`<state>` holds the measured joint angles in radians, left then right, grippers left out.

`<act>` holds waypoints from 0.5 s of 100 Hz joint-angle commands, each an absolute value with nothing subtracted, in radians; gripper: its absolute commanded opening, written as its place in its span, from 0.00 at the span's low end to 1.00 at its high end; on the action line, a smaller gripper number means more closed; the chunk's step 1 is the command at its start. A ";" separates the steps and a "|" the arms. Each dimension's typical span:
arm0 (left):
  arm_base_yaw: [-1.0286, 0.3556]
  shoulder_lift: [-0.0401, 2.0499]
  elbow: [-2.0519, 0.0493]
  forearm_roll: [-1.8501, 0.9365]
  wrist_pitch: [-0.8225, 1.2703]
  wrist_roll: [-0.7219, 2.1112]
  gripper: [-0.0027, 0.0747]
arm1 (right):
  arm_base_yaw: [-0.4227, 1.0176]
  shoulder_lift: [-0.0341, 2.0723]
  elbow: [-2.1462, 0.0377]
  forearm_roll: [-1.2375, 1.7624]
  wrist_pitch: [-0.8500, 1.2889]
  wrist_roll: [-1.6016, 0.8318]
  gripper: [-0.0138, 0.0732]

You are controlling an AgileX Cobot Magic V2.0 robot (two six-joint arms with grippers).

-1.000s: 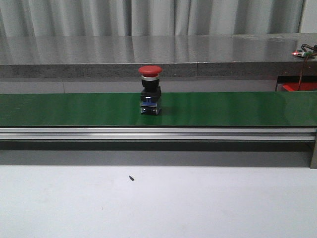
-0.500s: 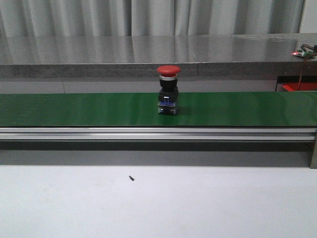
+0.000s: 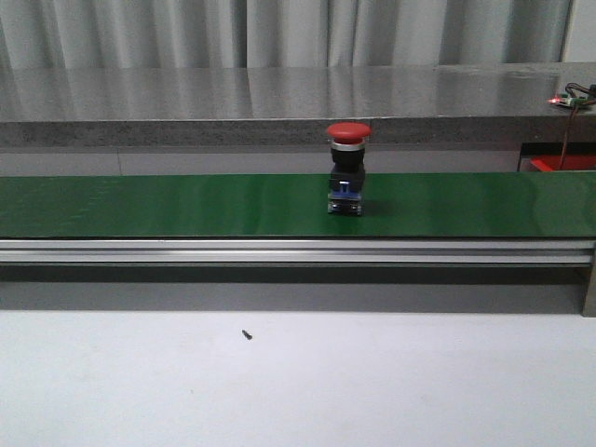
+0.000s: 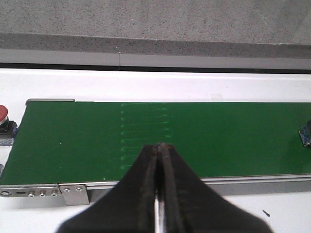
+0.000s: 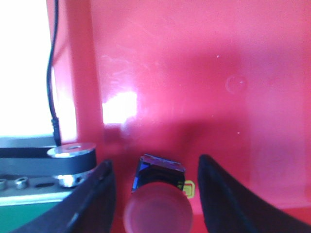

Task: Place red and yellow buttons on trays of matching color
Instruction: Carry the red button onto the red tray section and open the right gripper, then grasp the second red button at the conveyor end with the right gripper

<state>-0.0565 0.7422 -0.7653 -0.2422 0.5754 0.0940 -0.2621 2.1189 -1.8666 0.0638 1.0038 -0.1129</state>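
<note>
Front view: a red mushroom-capped push button on a black block body (image 3: 347,169) stood upright on the long green conveyor belt (image 3: 140,205), right of the belt's middle. Against the earlier front pictures it had travelled steadily rightward along the belt, keeping upright, while the small dark speck on the white bench (image 3: 247,334) stayed where it was. A corner of the red plastic tray (image 3: 562,164) showed at the far right. No arm appeared here.

Judged by its look, the button was a hard, rigid, fairly light thing, top-heavy under its wide cap; the square black body probably offered the surest hold, since the rounded glossy cap would likely slip.

Left wrist view: the left tool (image 4: 160,160) hung above the green belt with its dark fingers pressed together, holding nothing. A second red-capped button (image 4: 4,121) sat at the belt's end, partly cut off by the frame. Something small showed at the opposite edge, too cropped to name.

Right wrist view: the right tool (image 5: 155,189) stood partly open over the red tray floor (image 5: 194,73), and a red-capped button with a black body (image 5: 158,194) lay between its fingers, which appeared clear of it, though contact could not be ruled out.
</note>
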 commanded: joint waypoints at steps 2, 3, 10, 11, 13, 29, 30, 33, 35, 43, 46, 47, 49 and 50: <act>-0.067 0.737 -0.792 -0.261 0.507 0.094 0.01 | -0.269 2.042 -1.922 0.063 1.027 -0.115 0.62; -0.067 0.737 -0.792 -0.261 0.507 0.094 0.01 | -0.269 2.038 -1.924 0.063 1.029 -0.115 0.62; -0.067 0.737 -0.792 -0.261 0.507 0.094 0.01 | -0.267 2.018 -1.926 0.064 1.043 -0.115 0.62; -0.067 0.737 -0.792 -0.261 0.507 0.094 0.01 | -0.267 2.015 -1.926 0.066 1.047 -0.115 0.62; -0.067 0.737 -0.792 -0.261 0.507 0.094 0.01 | -0.266 2.007 -1.926 0.067 1.050 -0.115 0.62; -0.067 0.737 -0.792 -0.261 0.507 0.094 0.01 | -0.244 1.951 -1.922 0.083 1.098 -0.127 0.58; -0.067 0.737 -0.792 -0.261 0.507 0.094 0.01 | -0.241 1.949 -1.921 0.083 1.099 -0.128 0.58; -0.067 0.737 -0.792 -0.261 0.507 0.094 0.01 | -0.236 1.936 -1.919 0.083 1.103 -0.131 0.57; -0.067 0.737 -0.792 -0.261 0.507 0.094 0.01 | -0.231 1.928 -1.919 0.084 1.108 -0.131 0.57; -0.067 0.737 -0.792 -0.261 0.507 0.094 0.01 | -0.211 1.898 -1.911 0.100 1.114 -0.132 0.57; -0.067 0.737 -0.792 -0.261 0.507 0.094 0.01 | -0.200 1.887 -1.911 0.107 1.118 -0.133 0.57; -0.067 0.737 -0.792 -0.261 0.507 0.094 0.01 | -0.198 1.883 -1.911 0.110 1.121 -0.133 0.57; -0.067 0.737 -0.792 -0.261 0.507 0.094 0.01 | -0.192 1.876 -1.911 0.116 1.126 -0.133 0.57; -0.067 0.737 -0.792 -0.261 0.507 0.094 0.01 | -0.190 1.873 -1.911 0.120 1.128 -0.133 0.57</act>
<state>-0.0565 0.7422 -0.7638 -0.2425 0.5754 0.0940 -0.2092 1.9640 -1.8891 0.0923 1.1332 -0.1193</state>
